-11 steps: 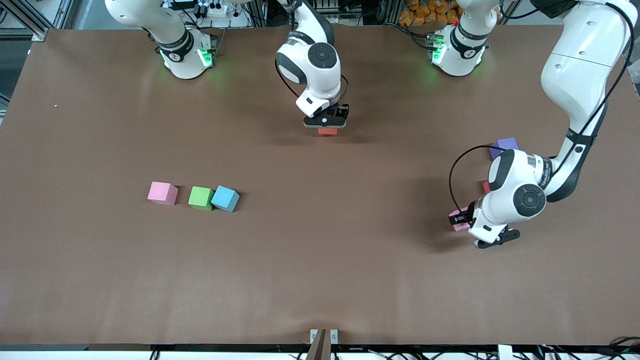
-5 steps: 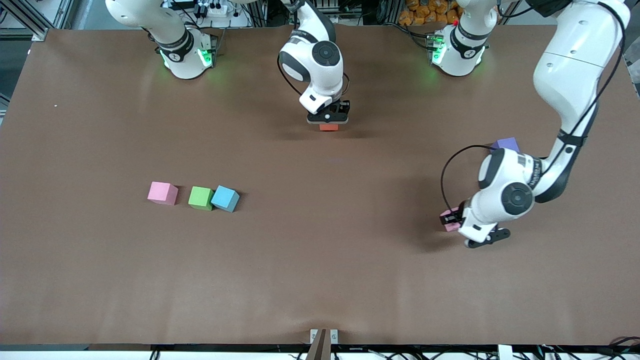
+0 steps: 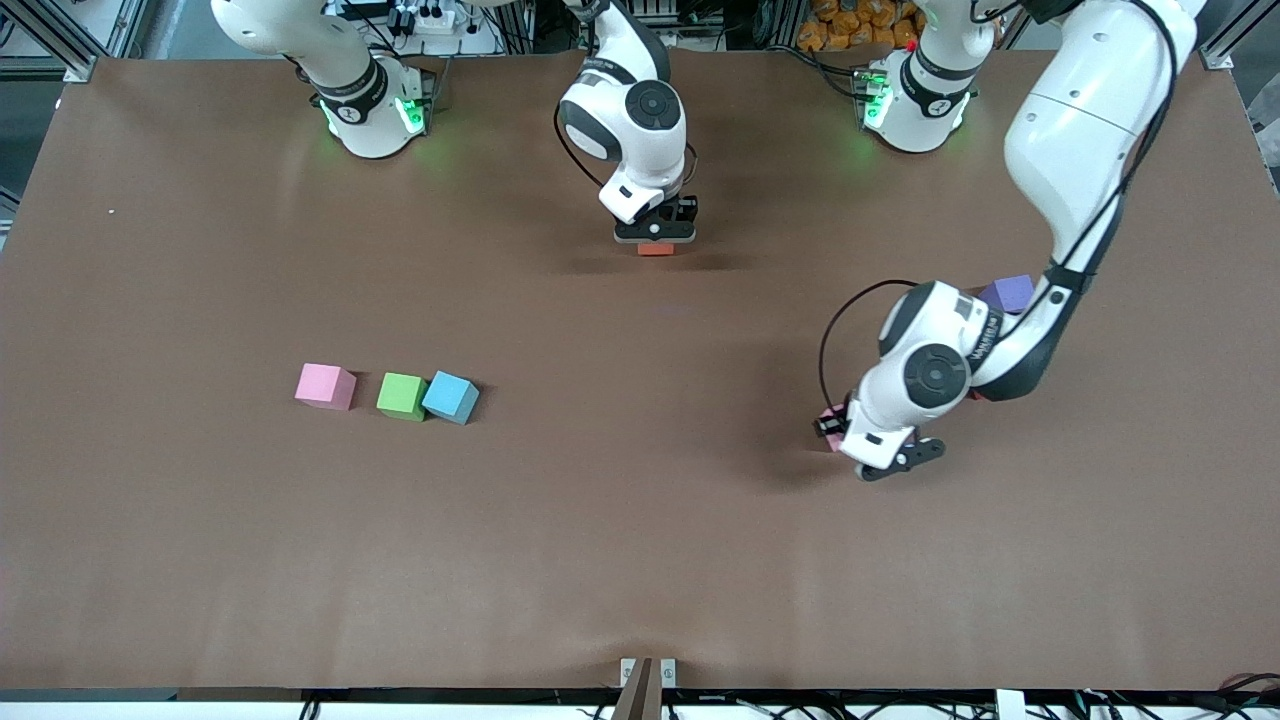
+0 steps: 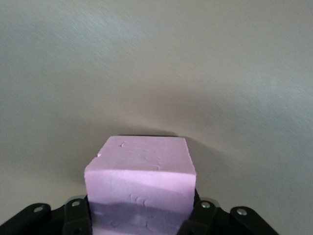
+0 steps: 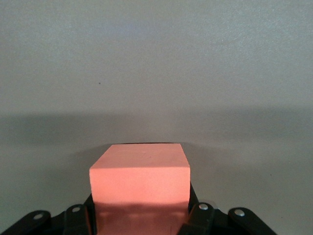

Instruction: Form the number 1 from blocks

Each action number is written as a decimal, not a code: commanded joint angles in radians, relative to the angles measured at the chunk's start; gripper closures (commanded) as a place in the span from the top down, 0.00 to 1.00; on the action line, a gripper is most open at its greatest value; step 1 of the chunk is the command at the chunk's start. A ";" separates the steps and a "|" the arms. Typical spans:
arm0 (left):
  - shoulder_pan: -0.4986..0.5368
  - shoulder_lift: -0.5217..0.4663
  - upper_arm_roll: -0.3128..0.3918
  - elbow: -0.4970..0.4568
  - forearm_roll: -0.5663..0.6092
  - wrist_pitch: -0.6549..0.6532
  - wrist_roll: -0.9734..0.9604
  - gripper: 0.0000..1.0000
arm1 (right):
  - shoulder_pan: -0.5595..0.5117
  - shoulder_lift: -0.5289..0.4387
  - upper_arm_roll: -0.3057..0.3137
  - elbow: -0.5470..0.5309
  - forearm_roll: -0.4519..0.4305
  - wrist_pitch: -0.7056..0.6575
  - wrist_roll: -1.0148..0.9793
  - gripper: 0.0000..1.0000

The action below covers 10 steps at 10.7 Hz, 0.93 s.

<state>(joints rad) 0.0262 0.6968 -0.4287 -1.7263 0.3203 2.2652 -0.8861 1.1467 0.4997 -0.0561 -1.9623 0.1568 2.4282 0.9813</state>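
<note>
Over brown table [image 3: 640, 560], both hands grip blocks: pink [image 4: 142, 186], orange [image 5: 141, 188].

The table [image 3: 640, 560] lies bare across its middle and along the camera-side edge. Obstacles: a row of pink block [image 3: 325, 385], green block [image 3: 402, 396] and blue block [image 3: 450, 397] toward the right arm's end; a purple block [image 3: 1008, 294] beside the left arm's wrist.

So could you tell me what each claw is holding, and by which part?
Left claw grips a pink block by its sides; right claw grips an orange block likewise.
</note>
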 commanded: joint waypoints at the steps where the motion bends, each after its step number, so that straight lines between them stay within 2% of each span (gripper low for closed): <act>1: -0.049 -0.014 0.007 -0.002 0.016 -0.001 -0.075 0.00 | 0.008 -0.012 -0.001 -0.023 0.012 0.022 0.014 0.69; 4: -0.065 -0.014 0.007 -0.004 0.016 -0.001 -0.094 0.00 | 0.008 -0.015 -0.002 -0.030 0.010 0.022 0.014 1.00; 7: -0.062 -0.014 0.007 -0.004 0.016 -0.004 -0.093 0.00 | 0.005 -0.033 -0.002 -0.041 0.010 0.020 0.016 1.00; 9: -0.060 -0.019 0.007 -0.004 0.016 -0.004 -0.091 0.00 | -0.046 -0.128 0.008 -0.081 0.010 0.008 0.020 1.00; 10: -0.058 -0.020 0.007 -0.004 0.016 -0.006 -0.093 0.00 | -0.111 -0.185 0.045 -0.105 0.009 0.003 0.017 1.00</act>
<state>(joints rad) -0.0317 0.6961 -0.4251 -1.7255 0.3203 2.2652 -0.9559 1.1201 0.4484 -0.0547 -1.9825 0.1568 2.4428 0.9954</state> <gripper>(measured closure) 0.352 0.000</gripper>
